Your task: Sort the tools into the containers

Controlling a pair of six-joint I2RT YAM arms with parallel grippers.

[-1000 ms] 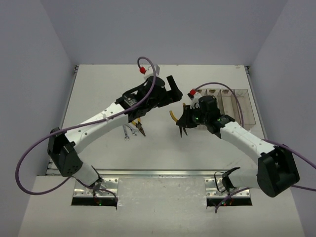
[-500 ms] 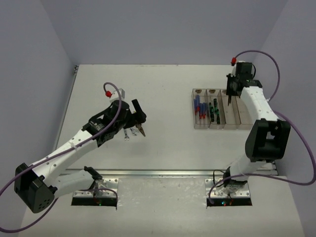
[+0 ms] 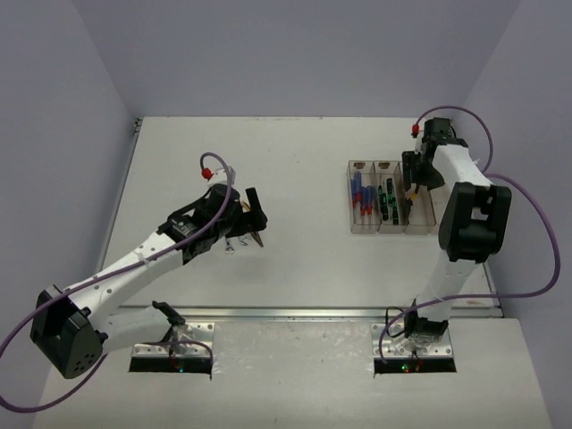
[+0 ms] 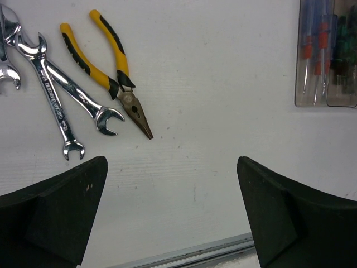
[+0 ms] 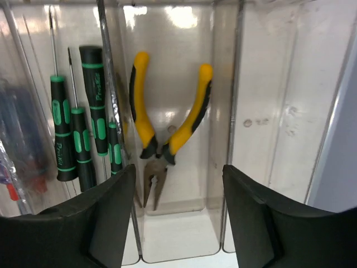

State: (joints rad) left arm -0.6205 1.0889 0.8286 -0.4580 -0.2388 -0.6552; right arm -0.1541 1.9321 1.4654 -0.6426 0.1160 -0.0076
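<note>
- Jaws wide and empty on our left gripper [image 4: 170, 167]; loose pliers [image 4: 120, 92] and wrenches [image 4: 53, 100] lie ahead-left of them, close together.
- Right gripper [image 5: 178, 173] gapes too, binned pliers [image 5: 162, 128] just beyond.
- We might snag a wrench along with the pliers.

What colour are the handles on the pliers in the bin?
Yellow with black inserts; the pliers show best in the right wrist view.

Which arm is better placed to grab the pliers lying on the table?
Left. The left gripper, open, hovers right by the pliers and wrenches; the right gripper is across the table over the bins.
</note>
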